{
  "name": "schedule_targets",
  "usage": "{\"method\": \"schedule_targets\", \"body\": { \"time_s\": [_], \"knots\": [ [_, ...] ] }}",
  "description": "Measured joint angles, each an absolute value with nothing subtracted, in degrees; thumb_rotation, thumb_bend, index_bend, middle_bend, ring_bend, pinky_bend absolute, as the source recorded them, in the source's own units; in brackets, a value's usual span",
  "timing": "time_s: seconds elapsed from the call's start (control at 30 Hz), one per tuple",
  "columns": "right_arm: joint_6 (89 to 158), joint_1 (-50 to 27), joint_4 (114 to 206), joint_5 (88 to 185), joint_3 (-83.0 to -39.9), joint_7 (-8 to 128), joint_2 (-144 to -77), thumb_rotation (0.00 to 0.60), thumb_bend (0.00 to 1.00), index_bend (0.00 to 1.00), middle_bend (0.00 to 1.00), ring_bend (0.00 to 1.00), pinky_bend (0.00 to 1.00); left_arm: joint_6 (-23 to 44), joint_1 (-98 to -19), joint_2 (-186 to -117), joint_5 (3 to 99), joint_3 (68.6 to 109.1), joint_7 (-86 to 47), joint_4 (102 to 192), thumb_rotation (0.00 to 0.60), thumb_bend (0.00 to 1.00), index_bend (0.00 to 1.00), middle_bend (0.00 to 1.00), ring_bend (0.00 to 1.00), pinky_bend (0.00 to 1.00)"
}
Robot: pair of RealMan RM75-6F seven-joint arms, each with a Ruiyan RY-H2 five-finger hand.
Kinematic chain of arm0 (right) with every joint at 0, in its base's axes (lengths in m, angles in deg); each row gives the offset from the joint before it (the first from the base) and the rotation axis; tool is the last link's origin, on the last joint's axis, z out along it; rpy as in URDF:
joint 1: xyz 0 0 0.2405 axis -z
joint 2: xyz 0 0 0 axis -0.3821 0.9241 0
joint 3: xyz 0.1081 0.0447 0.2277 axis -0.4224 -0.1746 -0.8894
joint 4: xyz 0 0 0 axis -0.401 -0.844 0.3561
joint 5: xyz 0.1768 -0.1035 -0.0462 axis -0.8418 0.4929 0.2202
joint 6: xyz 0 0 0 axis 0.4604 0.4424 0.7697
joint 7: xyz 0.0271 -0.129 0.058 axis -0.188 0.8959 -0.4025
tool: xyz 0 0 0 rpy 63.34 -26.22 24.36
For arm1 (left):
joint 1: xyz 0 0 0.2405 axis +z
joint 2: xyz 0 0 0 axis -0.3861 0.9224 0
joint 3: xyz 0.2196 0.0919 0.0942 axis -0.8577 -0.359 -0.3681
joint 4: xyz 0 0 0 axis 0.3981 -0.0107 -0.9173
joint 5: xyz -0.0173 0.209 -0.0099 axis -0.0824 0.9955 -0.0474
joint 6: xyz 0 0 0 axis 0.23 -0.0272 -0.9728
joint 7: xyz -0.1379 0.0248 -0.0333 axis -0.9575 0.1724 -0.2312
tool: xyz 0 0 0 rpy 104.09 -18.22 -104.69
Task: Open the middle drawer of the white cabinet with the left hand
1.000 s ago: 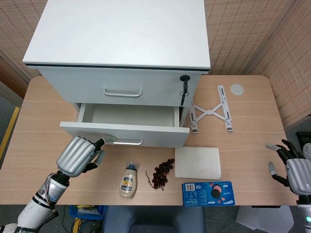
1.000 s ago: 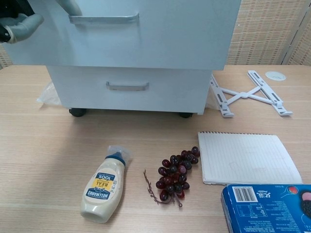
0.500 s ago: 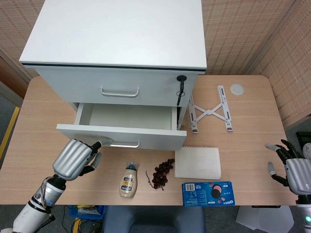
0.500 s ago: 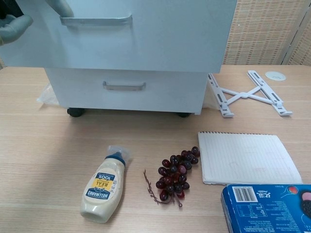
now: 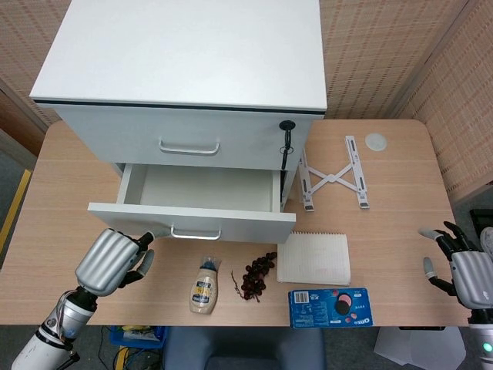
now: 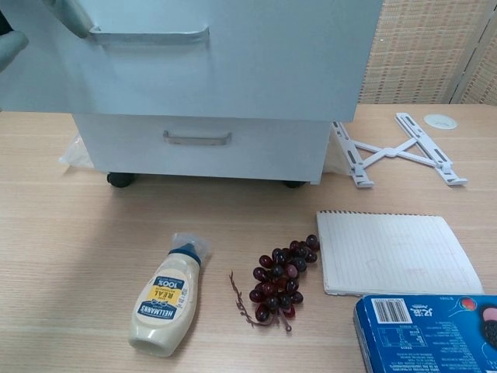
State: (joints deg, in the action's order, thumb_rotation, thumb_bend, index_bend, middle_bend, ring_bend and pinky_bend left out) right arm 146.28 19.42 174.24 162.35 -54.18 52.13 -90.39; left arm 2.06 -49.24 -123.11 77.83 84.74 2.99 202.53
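Note:
The white cabinet (image 5: 185,54) stands at the back of the table. Its middle drawer (image 5: 192,220) is pulled out, and its empty inside shows in the head view. The drawer's silver handle (image 5: 196,233) (image 6: 147,33) runs along the front. My left hand (image 5: 110,262) sits low at the drawer's left front corner with its fingers curled in. One fingertip (image 6: 71,14) lies just left of the handle's end, and no grip on the handle shows. My right hand (image 5: 462,270) hovers at the table's right edge, fingers spread, holding nothing.
In front of the drawer lie a mayonnaise bottle (image 5: 204,287), a bunch of dark grapes (image 5: 258,274), a notebook (image 5: 313,258) and a blue box (image 5: 330,307). A folding stand (image 5: 333,177) lies right of the cabinet. A key (image 5: 287,142) hangs in the top drawer's lock.
The middle drawer has come out a little further. My left hand has drawn back and left, its fingertip now off the handle's left end. The right hand has not moved.

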Motion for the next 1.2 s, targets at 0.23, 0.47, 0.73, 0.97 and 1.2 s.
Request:
{"method": "schedule_targets", "body": {
  "time_s": [0.23, 0.47, 0.73, 0.97, 1.2],
  "knots": [
    [146.1, 19.3, 174.0, 162.3, -54.2, 51.9, -90.5, 0.600, 0.44, 0.24, 0.30, 0.21, 0.32, 0.8, -48.2, -123.4, 79.3, 84.9, 2.0, 202.5, 0.600, 0.60, 0.28, 0.89, 0.94, 1.00],
    [146.3, 19.5, 173.8, 162.2, -54.1, 51.8, -90.5, 0.600, 0.44, 0.24, 0.30, 0.21, 0.32, -0.3, -47.2, -122.9, 80.8, 85.3, 1.1, 202.4, 0.600, 0.60, 0.28, 0.89, 0.93, 1.00],
    [146.5, 19.6, 174.0, 162.1, -54.1, 51.9, -90.2, 0.600, 0.44, 0.24, 0.30, 0.21, 0.32, -3.3, -44.2, -121.8, 82.1, 84.3, -0.8, 200.8, 0.600, 0.60, 0.41, 0.81, 0.83, 0.92],
    [146.5, 19.8, 174.3, 161.7, -54.1, 52.1, -90.0, 0.600, 0.44, 0.24, 0.30, 0.21, 0.32, -7.6, -39.5, -121.3, 82.2, 82.3, -2.6, 197.2, 0.600, 0.60, 0.55, 0.73, 0.71, 0.84],
    [145.9, 19.6, 174.5, 161.5, -54.2, 52.4, -89.9, 0.600, 0.44, 0.24, 0.30, 0.21, 0.32, -11.9, -35.5, -123.0, 80.5, 81.7, -3.3, 191.1, 0.600, 0.60, 0.57, 0.67, 0.64, 0.74]
  ]
}}
